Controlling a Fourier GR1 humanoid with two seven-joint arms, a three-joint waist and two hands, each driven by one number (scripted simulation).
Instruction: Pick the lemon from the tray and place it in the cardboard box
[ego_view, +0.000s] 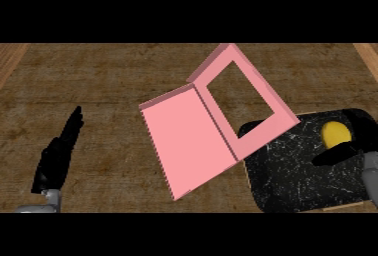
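Leftmost, the left hand (57, 155) stands edge-on above the wooden bench (103, 80), its fingers straight and together, pointing up and holding nothing; it looks parked there, out of the way of the work on the other side. Near the middle sits the pink box (193, 142), which the task calls cardboard: it appears tilted, one solid panel facing the view and a frame-like open side (244, 97) turned up and to the right. That opening seems to be just a window in the raised lid; the fruit must go in the solid-bottomed part on the left. To the right, the black speckled tray (295, 175) lies flat, its upper left corner hidden behind the box's lower edge. The yellow lemon (335, 133) rests on the tray near its upper right corner. Just beside it, touching or nearly so, the right hand (347, 147) comes in from the right edge with its fingers partly curled around the lemon's lower and right sides. Whether they have closed on it cannot be told. Judging by this, the pick is under way and the lemon has not left the tray.
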